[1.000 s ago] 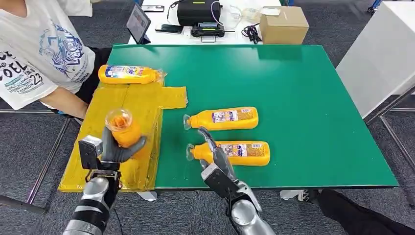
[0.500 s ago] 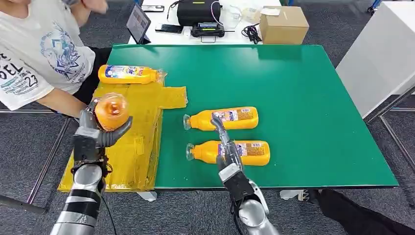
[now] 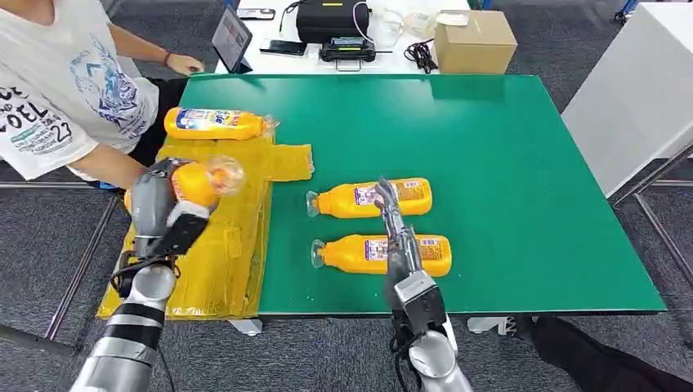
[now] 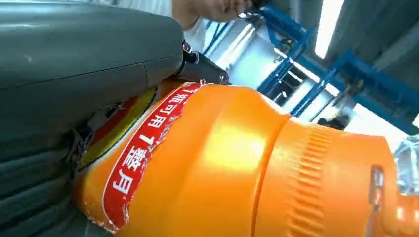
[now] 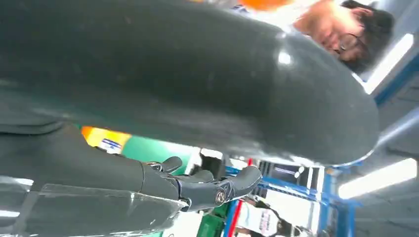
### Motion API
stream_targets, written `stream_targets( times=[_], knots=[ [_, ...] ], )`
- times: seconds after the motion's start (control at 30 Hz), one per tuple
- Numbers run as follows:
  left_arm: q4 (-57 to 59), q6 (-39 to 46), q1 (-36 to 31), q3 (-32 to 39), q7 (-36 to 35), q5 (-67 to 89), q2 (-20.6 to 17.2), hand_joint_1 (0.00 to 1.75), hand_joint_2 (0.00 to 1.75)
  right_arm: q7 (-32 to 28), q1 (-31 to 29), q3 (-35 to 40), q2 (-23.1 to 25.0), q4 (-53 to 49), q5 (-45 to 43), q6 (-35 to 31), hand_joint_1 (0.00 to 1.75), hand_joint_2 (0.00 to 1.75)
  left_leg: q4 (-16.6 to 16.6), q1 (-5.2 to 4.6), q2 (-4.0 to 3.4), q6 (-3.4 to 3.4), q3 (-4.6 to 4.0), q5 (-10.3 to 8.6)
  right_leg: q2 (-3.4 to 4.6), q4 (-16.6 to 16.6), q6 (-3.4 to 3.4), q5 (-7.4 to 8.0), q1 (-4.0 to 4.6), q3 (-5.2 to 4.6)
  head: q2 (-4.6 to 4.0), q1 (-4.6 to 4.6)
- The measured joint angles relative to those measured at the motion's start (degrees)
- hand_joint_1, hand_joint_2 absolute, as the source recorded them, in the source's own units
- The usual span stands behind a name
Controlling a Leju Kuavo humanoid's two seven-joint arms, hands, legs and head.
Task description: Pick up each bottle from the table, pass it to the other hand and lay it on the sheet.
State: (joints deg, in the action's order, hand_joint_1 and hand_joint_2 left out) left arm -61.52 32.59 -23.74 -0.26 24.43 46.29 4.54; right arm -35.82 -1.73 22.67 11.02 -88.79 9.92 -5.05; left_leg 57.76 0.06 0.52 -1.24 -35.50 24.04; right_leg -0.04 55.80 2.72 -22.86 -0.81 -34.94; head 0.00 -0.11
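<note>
My left hand [image 3: 159, 214] grips an orange bottle [image 3: 198, 180] over the yellow sheet [image 3: 214, 237], tipped with its clear cap toward the table's middle. The left wrist view shows the same bottle [image 4: 232, 163] close up, held against my palm [image 4: 74, 74]. Another orange bottle [image 3: 214, 123] lies on the sheet's far end. Two more lie side by side on the green table [image 3: 490, 155]: a far bottle [image 3: 369, 198] and a near bottle [image 3: 351, 254]. My right hand [image 3: 397, 237] stands over the near one, fingers straight and holding nothing; its fingers [image 5: 207, 187] are spread in the right wrist view.
A person in a white T-shirt [image 3: 57, 82] sits at the left, one hand [image 3: 184, 64] resting on the table's far corner. A cardboard box [image 3: 472, 40], a black case [image 3: 331, 18] and a tablet [image 3: 230, 37] stand on the white desk beyond.
My left hand has tipped the bottle from upright toward lying, cap now pointing right. My right hand has risen from the near bottle and shifted right. The person's hand came down to the table corner.
</note>
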Motion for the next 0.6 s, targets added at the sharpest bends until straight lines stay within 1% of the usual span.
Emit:
stream_targets(
  times=[0.2,0.33,0.47,0.6],
  knots=[
    [12.48,4.13,-3.3,-1.53,-8.64,17.96,-2.21,1.75,1.75,-2.01,1.14,-0.15,0.35,-5.4,1.38,-1.09,0.0,0.0,0.0,0.0,-0.03,-0.01,0.02,-0.02,0.01,0.02,-0.01,0.01,0.0,0.0,0.0,0.0],
    [19.96,4.92,-5.1,-2.75,-14.81,27.25,-3.49,1.75,1.75,-0.7,1.25,0.89,0.41,-8.22,2.77,-2.01,0.0,0.0,0.0,0.01,-0.04,0.0,0.01,-0.01,0.01,0.02,-0.01,0.0,0.0,0.0,0.0,0.0],
    [25.64,2.53,-6.1,-3.06,-16.56,30.5,-4.41,1.75,1.75,0.04,1.36,1.31,0.41,-8.04,2.86,-1.81,0.0,0.0,0.0,0.0,-0.03,0.0,0.0,-0.01,0.01,0.01,-0.01,0.0,0.0,0.0,0.0,0.0],
    [28.83,1.77,-7.25,-3.08,-16.8,31.04,-4.87,1.75,1.75,0.13,1.39,1.49,0.42,-7.52,2.78,-1.51,0.0,0.0,0.0,0.0,0.04,0.0,0.0,-0.01,-0.02,0.01,-0.01,0.0,0.0,0.04,0.0,0.0]
  ],
)
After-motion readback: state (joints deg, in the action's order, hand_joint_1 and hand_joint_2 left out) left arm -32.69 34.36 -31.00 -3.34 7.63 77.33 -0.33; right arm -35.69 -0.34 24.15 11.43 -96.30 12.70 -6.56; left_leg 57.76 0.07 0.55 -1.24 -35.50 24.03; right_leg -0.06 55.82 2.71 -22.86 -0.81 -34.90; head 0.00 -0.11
